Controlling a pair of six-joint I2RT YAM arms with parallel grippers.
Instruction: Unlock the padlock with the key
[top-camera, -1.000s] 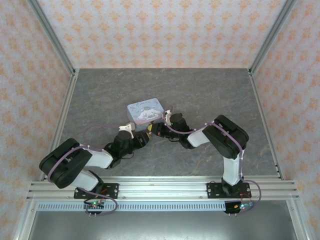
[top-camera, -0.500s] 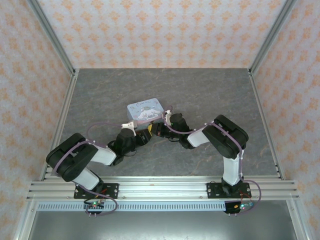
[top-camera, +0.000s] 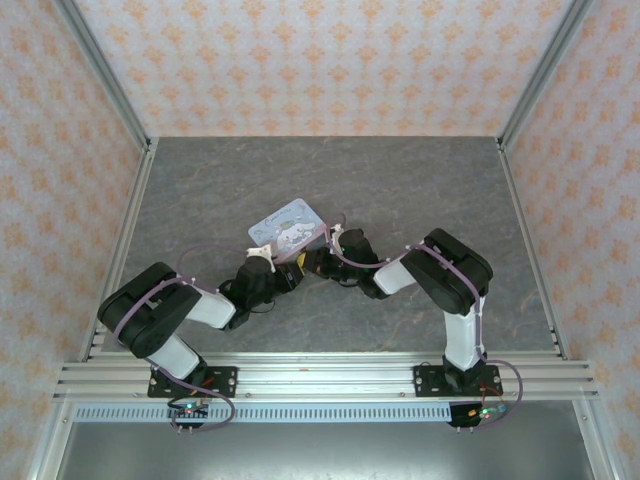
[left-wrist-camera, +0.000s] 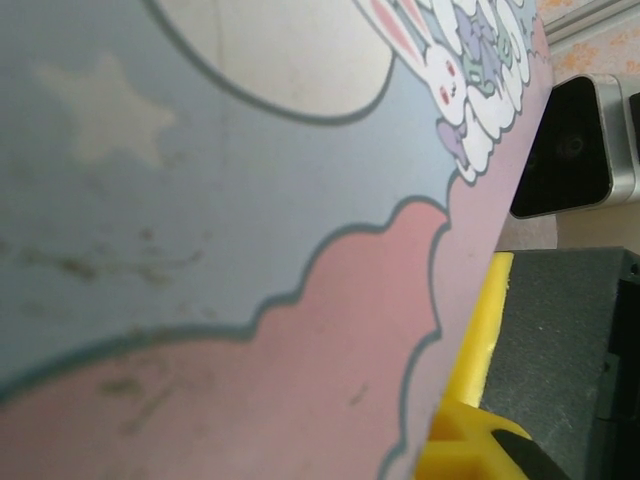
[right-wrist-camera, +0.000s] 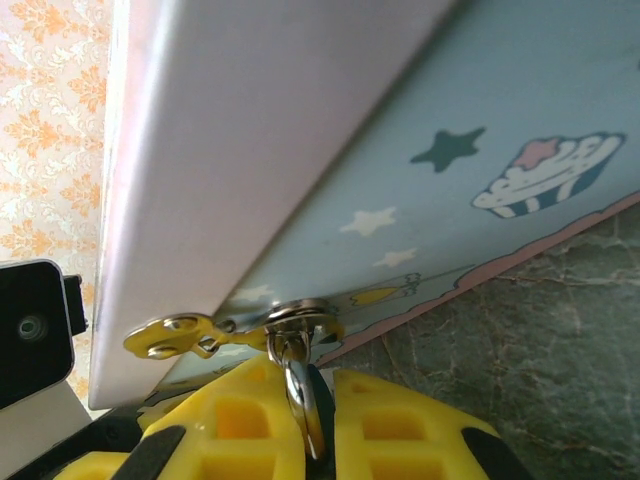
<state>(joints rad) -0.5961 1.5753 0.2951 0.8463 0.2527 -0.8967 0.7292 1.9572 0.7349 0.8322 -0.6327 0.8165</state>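
The pastel cartoon tin (top-camera: 290, 225) sits tilted and turned between both grippers. In the right wrist view its blue side wall (right-wrist-camera: 450, 150) carries a round silvery fitting (right-wrist-camera: 300, 318) and a gold hasp (right-wrist-camera: 170, 335). A thin shiny metal piece (right-wrist-camera: 303, 385) with a dark edge hangs from that fitting. My right gripper (right-wrist-camera: 318, 410) is shut on it edge-on. I cannot tell whether this piece is the key or part of the padlock; no teal body shows. My left gripper (top-camera: 283, 270) is against the tin's near edge. One yellow finger (left-wrist-camera: 470, 440) shows beside the lid (left-wrist-camera: 250, 250), the rest hidden.
Grey stone-patterned table (top-camera: 400, 180) with metal rails and patterned walls on three sides. The right arm's wrist camera block (left-wrist-camera: 570, 150) is close behind the tin's edge, and the left arm's camera (right-wrist-camera: 30, 330) is just left of the tin.
The tin has turned counter-clockwise and tipped, its left corner swinging toward the left arm. The left arm has drawn in closer to the tin. The right gripper has barely moved.
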